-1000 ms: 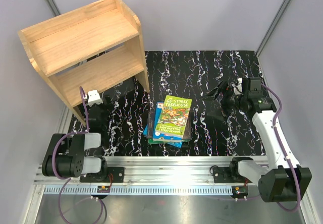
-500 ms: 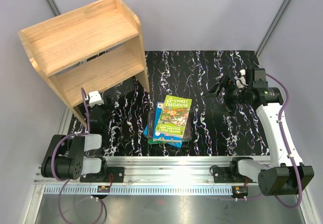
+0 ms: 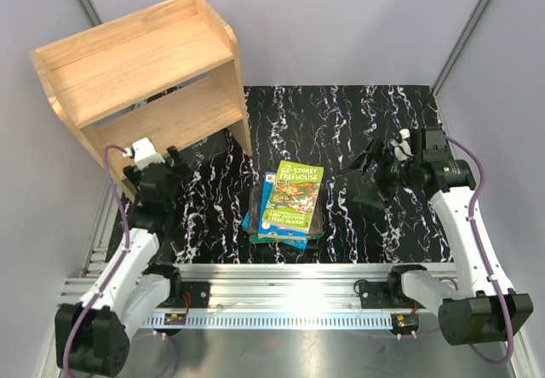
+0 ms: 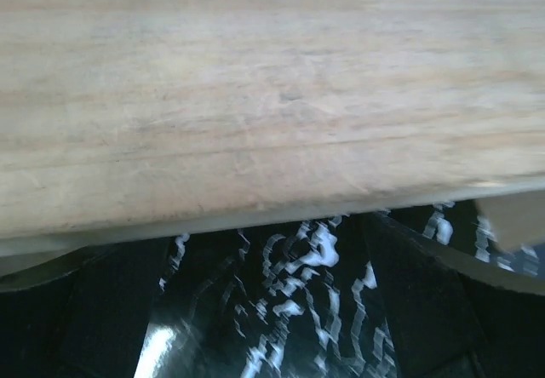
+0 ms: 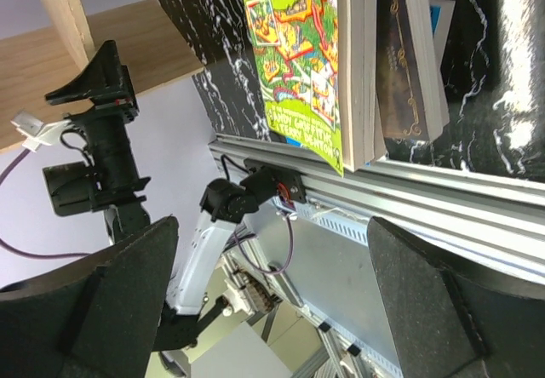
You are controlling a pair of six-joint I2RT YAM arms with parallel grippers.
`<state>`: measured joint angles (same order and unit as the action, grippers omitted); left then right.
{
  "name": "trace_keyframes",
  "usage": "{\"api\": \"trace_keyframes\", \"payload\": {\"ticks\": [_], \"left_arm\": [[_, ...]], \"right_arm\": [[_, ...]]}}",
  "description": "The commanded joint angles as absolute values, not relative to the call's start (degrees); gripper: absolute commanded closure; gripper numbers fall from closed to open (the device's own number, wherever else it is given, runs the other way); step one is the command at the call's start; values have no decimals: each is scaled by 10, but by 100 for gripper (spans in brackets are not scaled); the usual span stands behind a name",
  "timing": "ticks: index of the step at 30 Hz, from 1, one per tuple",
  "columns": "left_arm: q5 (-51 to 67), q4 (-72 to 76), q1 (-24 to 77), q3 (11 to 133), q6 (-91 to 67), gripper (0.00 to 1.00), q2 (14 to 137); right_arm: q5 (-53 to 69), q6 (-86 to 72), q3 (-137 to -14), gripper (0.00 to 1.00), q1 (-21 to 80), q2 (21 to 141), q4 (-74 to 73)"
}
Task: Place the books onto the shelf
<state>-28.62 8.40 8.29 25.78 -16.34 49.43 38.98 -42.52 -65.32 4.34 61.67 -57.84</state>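
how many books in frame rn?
5, in one stack on the table: green Treehouse book on top, dark brown book under it, two blue books peeking out left, second green book edge at the near-left corner. Others may be hidden beneath.

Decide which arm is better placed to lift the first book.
Probably right: the open right claw faces the stack of thin paperback books, while the left claw points at the light wooden shelf.
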Motion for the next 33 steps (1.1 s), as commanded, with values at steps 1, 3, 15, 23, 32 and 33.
{"api": "trace_keyframes", "payload": {"ticks": [1, 3, 15, 23, 32, 33], "left_arm": [[-172, -104, 87, 322, -261, 1, 438], [-140, -166, 94, 345, -290, 1, 420], [-132, -440, 189, 437, -405, 1, 272], [112, -225, 194, 378, -390, 1, 311], [133, -169, 252, 523, -359, 1, 619], [134, -167, 256, 545, -351, 1, 640]], "right_arm": [[420, -455, -635, 0, 53, 587, -554], [427, -463, -617, 0, 54, 573, -546], [403, -471, -563, 0, 57, 488, -581], [380, -492, -518, 0, 56, 455, -555], [360, -472, -518, 0, 58, 568, -428], [356, -464, -521, 0, 57, 584, -418]]}}
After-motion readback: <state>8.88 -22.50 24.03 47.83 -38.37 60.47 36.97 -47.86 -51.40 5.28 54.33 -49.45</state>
